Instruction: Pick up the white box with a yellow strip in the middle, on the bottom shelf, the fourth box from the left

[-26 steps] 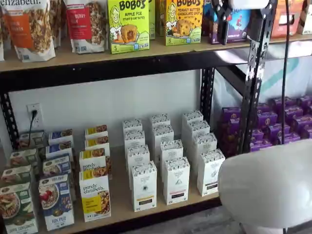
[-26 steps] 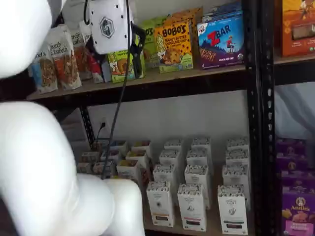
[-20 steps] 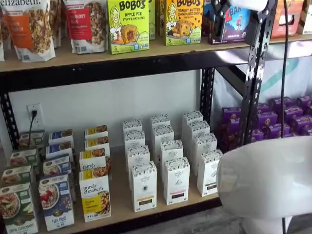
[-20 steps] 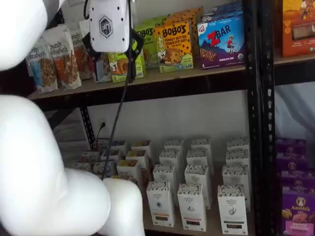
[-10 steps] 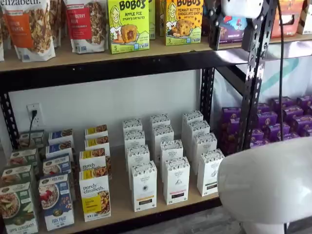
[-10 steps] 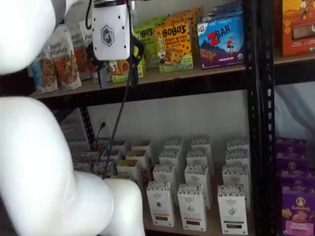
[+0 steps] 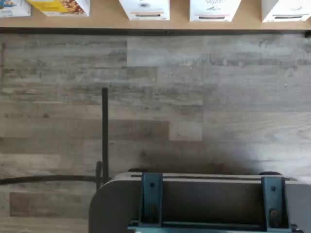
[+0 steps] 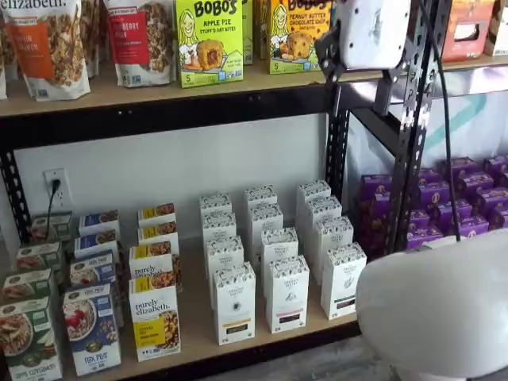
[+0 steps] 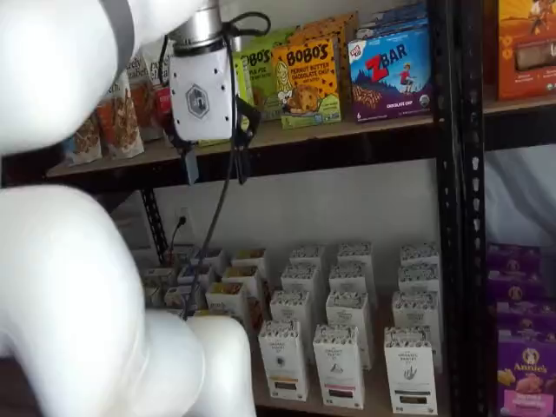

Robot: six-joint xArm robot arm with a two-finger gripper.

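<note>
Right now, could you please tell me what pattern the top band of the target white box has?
Black-and-white speckles on the white box, clearest in a shelf view.

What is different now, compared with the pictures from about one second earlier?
The gripper has come lower in both shelf views: earlier it was at the top edge, now it hangs in front of the upper shelf's edge, open, with a gap between its black fingers. It holds nothing. The white box with the yellow strip is untouched on the bottom shelf, and the other boxes have not moved.
</note>
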